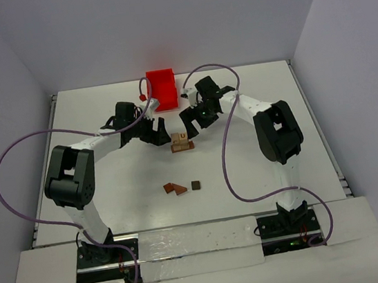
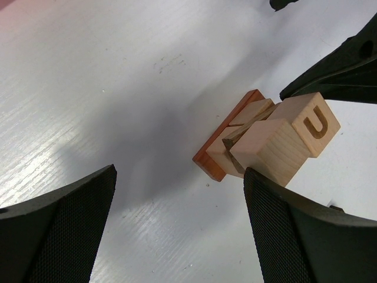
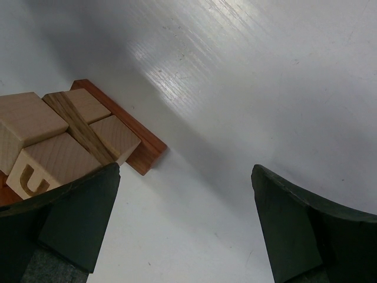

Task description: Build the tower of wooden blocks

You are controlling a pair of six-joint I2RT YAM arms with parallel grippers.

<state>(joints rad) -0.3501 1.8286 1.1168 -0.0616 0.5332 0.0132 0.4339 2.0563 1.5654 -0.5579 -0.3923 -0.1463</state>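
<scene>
The wood block tower stands mid-table: a reddish-brown flat base, tan blocks on it, and two tan cubes on top, one marked U. It shows in the left wrist view and the right wrist view. My left gripper is open and empty, just left of the tower. My right gripper is open and empty, just right of and behind it. Loose reddish-brown flat pieces and a dark brown cube lie nearer to me.
A red plastic bin stands at the back of the white table. Purple cables loop beside both arms. White walls close the table's far and side edges.
</scene>
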